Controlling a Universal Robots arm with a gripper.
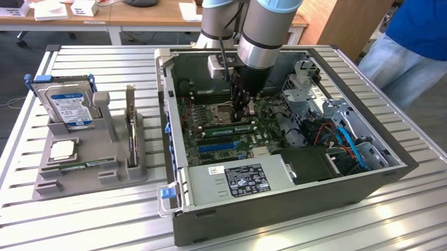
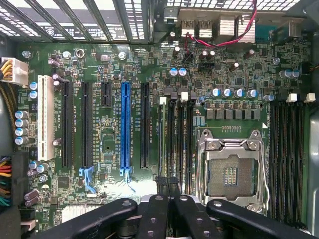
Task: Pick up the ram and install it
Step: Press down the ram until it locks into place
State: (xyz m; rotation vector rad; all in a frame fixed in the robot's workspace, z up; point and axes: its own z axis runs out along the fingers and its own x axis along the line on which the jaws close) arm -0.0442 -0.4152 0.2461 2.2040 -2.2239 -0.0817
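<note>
One ribbed metal desk (image 1: pixel 91 209) carries my open steel case (image 1: pixel 279 209); wooden tables behind. My fingers (image 2: pixel 162 209) stand pressed together over the green ram (image 2: pixel 163 144), seated upright beside black slots.

Exterior high oblique, wrist close overhead motherboard (image 2: pixel 149 124)

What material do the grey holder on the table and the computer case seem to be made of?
The grey holder looks like matte plastic: a dull, even grey with blocky moulded slots and no shine. The computer case seems to be sheet metal: thin folded edges, a dark painted outer wall and a bare silvery inside. Neither is certain from looks alone.
</note>
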